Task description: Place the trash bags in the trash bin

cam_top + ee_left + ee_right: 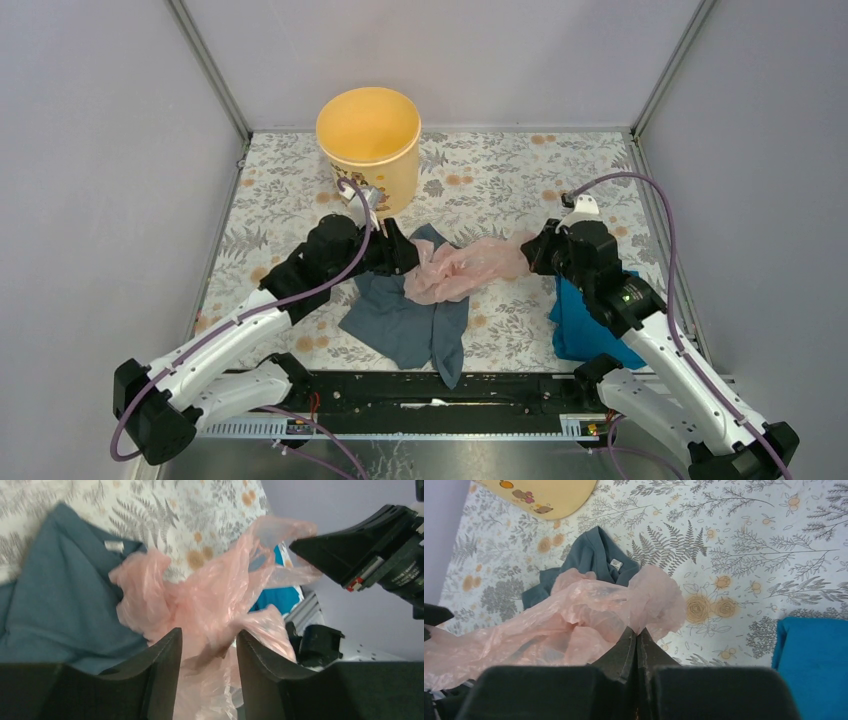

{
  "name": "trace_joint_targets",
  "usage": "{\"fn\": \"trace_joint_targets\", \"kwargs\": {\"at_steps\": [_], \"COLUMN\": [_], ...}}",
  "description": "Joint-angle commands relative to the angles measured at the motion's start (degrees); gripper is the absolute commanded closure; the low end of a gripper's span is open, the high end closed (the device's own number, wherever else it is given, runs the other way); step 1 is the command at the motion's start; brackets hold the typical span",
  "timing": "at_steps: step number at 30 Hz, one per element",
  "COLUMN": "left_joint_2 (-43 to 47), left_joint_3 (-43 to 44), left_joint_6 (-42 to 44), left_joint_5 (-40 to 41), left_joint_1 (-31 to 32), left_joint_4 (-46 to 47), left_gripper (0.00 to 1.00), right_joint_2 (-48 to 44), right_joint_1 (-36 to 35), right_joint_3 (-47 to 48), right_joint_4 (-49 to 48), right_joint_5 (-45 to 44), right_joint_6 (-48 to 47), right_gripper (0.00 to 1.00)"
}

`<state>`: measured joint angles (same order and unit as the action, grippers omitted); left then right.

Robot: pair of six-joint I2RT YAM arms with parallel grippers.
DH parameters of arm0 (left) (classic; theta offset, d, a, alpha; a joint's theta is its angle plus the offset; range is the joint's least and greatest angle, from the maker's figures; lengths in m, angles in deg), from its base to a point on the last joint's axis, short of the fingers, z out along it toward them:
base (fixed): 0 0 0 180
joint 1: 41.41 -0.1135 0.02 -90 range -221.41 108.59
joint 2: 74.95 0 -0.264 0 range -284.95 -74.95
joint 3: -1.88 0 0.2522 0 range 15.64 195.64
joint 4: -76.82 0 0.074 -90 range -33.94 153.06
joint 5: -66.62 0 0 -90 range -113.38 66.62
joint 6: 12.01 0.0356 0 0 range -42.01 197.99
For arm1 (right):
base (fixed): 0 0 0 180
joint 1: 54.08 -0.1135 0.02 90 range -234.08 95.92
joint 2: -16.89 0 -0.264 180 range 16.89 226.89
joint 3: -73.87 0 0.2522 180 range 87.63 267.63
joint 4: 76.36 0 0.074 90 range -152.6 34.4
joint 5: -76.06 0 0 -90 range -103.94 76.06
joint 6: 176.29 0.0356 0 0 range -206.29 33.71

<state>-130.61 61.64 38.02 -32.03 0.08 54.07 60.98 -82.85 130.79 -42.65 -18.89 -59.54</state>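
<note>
Looking down from the top camera, the trash bag is a crumpled pink strip stretched between the left hand and the right hand, over the far corner of a grey-blue cloth. The trash bin stands upright at the far edge of the bench, just beyond the left hand, and nothing shows inside it. A bright blue cloth lies on the right, partly under the right arm.

In the left wrist view, the left hand has its fingers standing apart, with bunched film of the trash bag filling the gap; I cannot tell whether they squeeze it. The right hand shows at the upper right, at the bag's far end.

In the right wrist view, the right hand is pressed together, pinching an edge of the trash bag. Beyond it lie the grey-blue cloth and the side of the trash bin.
</note>
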Motion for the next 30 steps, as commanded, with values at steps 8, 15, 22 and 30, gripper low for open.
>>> {"fn": "trace_joint_targets", "kwargs": {"at_steps": [8,15,22,30], "left_joint_2": [3.53,-2.15,-1.84,-8.52], "left_joint_3": [9.40,15.18,19.37,18.78], "left_joint_6": [5.50,11.54,16.63,12.06], "left_joint_5": [-5.39,-13.77,-17.33,-17.34], "left_joint_1": [-0.23,-0.20,-0.25,2.04], "left_joint_4": [-18.50,-21.44,-23.73,-17.97], "left_gripper": [0.02,0.02,0.01,0.01], "right_joint_2": [1.74,3.75,7.26,15.12], "right_joint_1": [-0.20,-0.20,-0.23,-0.21], "right_joint_3": [6.90,11.05,17.05,27.25], "right_joint_4": [3.27,4.27,8.05,11.76], "right_joint_5": [2.55,2.87,-1.41,-3.50], "right_joint_6": [-8.97,-10.56,-12.03,-13.88], "right_gripper": [1.00,1.00,1.00,1.00]}}
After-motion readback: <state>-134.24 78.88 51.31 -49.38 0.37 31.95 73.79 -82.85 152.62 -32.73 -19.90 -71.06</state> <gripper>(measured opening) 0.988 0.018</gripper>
